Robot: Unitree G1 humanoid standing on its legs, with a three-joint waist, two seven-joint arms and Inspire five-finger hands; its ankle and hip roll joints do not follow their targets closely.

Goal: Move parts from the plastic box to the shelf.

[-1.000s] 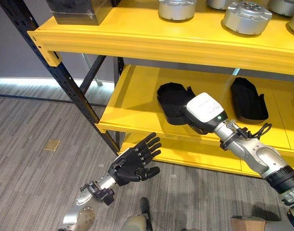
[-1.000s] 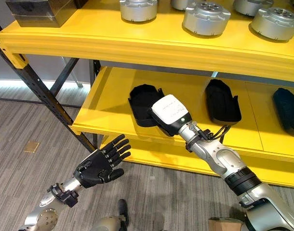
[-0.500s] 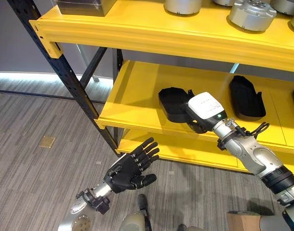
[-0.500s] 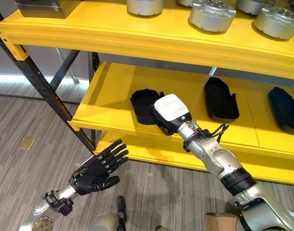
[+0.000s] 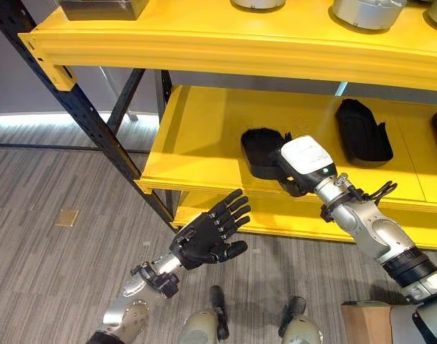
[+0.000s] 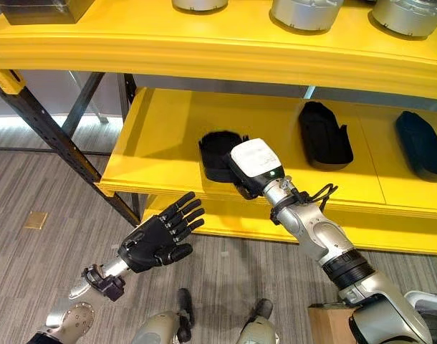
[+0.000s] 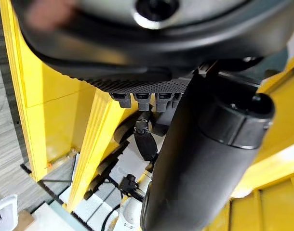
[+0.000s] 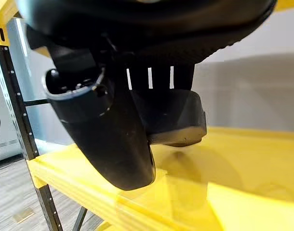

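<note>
Nearest up: left hand out over the grey plank floor, just in front of the shelf's lower edge, palm sideways, fingers straight and spread, holding nothing. Further in, right hand with its white back cover reaching onto the middle yellow shelf, right at a black moulded part. Fingers tucked behind that part, so can't tell if clamped or loose; right wrist view has a dark curved part just past the thumb, low over the yellow board. That part sits near the front edge, long axis running front to back. Two more black parts and to the right, same front-to-back lie, well apart. Top shelf: silver round metal parts, dark box at left.
</note>
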